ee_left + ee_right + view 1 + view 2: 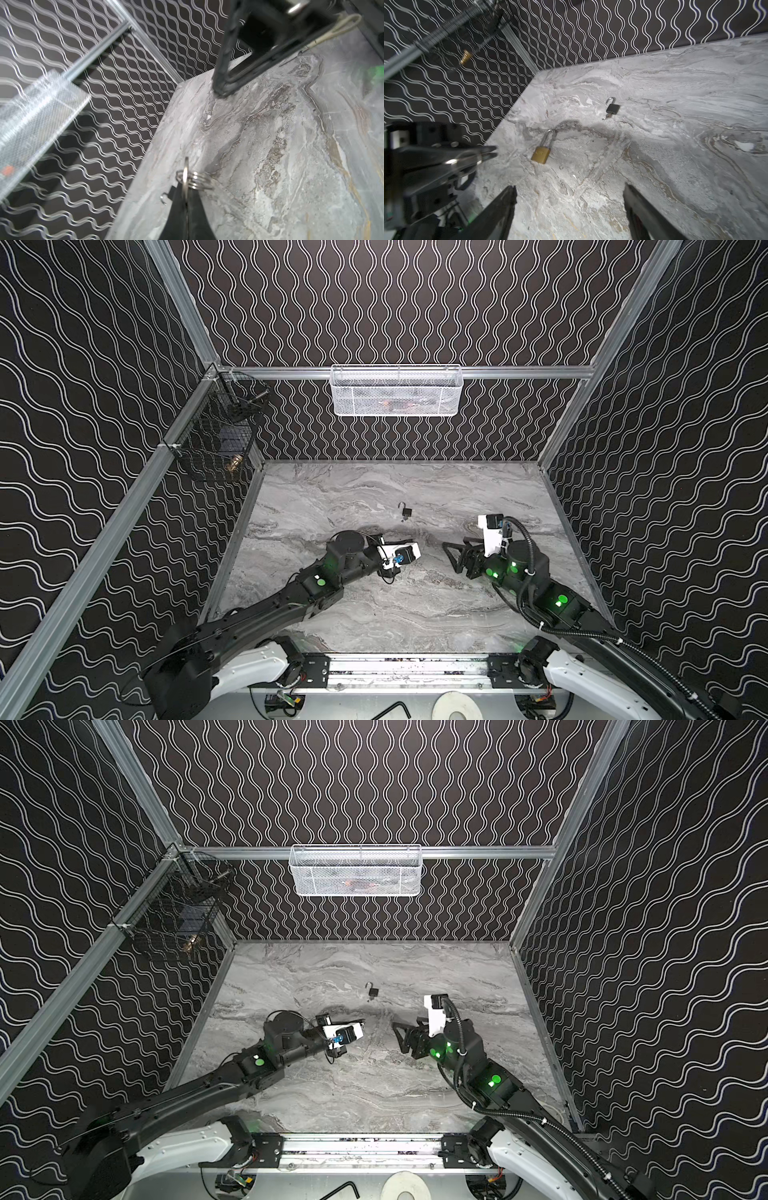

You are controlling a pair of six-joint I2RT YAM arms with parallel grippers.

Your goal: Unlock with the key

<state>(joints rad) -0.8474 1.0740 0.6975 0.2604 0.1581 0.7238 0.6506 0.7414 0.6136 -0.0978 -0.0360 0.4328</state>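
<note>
A brass padlock (pixel 541 153) with its shackle closed lies on the marble table (pixel 675 145) beneath my left arm; I cannot make it out in the top views. My left gripper (pixel 187 193) is shut on a silver key (pixel 185 172) that carries a wire key ring (pixel 197 180). In both top views the left gripper (pixel 413 540) (pixel 362 1021) points right, toward the right gripper. My right gripper (pixel 570 189) stands open with nothing between its fingers, a short way from the padlock. In both top views it (pixel 452 558) (pixel 400 1038) faces left.
A small black padlock (pixel 406 512) (pixel 612 108) lies farther back with its shackle open and a key in it. A white mesh basket (pixel 397 391) hangs on the back wall. A black wire basket (pixel 220 435) holding a brass object hangs at the left wall.
</note>
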